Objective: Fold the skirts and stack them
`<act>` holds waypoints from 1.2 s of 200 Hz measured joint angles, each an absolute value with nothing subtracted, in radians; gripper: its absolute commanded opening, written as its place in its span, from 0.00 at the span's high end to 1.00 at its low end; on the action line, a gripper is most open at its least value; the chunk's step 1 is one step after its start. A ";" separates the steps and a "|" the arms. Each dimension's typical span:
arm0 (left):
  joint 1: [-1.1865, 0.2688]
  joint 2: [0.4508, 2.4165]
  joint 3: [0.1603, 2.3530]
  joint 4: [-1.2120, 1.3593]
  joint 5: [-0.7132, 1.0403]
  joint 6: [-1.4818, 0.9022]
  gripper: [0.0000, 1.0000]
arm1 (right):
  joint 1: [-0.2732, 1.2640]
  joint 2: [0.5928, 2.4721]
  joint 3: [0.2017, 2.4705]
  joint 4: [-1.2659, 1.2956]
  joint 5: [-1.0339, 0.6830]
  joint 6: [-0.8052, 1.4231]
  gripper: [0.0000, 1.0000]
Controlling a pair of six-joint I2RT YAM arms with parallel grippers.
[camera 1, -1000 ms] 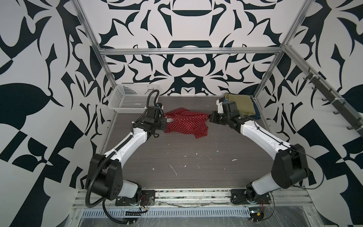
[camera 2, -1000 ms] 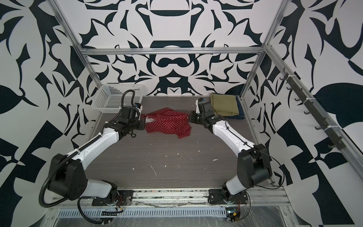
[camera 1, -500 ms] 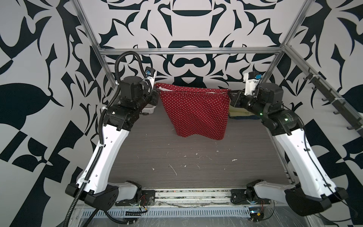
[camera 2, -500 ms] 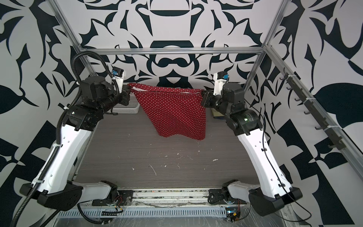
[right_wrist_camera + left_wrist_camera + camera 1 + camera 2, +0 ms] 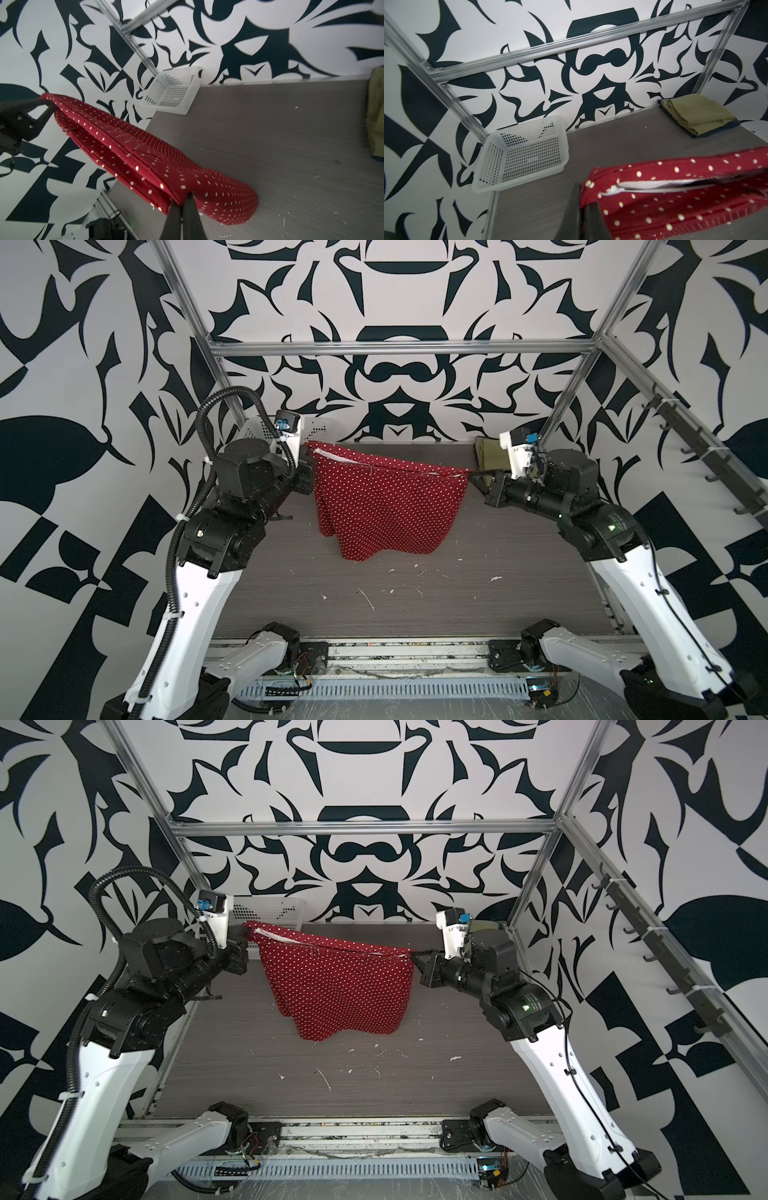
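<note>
The red skirt [image 5: 386,506] looks soft and light, sagging between the left gripper [image 5: 582,200] and right gripper [image 5: 186,197], both clamped on its waistband corners.

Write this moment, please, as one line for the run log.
left claw: shut on red polka-dot skirt, top corner | right claw: shut on opposite top corner | skirt: hanging spread between claws | olive-green skirt: folded, back right

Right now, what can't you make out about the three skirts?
Most of the dark blue denim skirt: left wrist view, covered by the folded olive-green skirt.
Whether the red polka-dot skirt touches the grey table: both top views, angle hides any gap.
The olive-green skirt: right wrist view, blurred, edge-cropped.
</note>
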State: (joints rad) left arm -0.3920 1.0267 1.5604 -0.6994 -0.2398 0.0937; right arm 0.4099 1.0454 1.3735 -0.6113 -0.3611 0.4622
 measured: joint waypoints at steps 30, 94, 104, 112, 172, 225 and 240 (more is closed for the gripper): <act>-0.392 1.041 1.565 -0.716 -0.313 0.092 1.00 | 0.427 1.060 1.326 -0.560 -0.405 0.507 1.00; -0.382 1.382 1.965 -0.685 -0.432 0.197 1.00 | 0.426 1.209 1.358 -0.357 -0.490 0.619 1.00; -0.381 1.403 1.988 -0.672 -0.450 0.212 1.00 | 0.432 1.240 1.365 -0.331 -0.501 0.636 1.00; -0.380 1.408 1.991 -0.666 -0.467 0.220 1.00 | 0.447 1.260 1.370 -0.314 -0.505 0.646 1.00; -0.369 1.278 1.929 -0.632 -0.576 0.306 1.00 | 0.678 1.303 1.293 -0.066 -0.543 0.770 1.00; -0.375 1.464 2.349 -0.705 -0.436 0.332 1.00 | 0.677 1.271 1.114 0.198 -0.486 0.901 1.00; -0.385 1.603 2.472 -0.723 -0.364 0.333 1.00 | 0.592 1.248 1.063 0.247 -0.459 0.944 1.00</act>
State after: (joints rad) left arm -0.3855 1.6032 2.4722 -0.7227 -0.3637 0.3332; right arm 0.5919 1.2476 1.0626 0.2474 -0.4595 0.9436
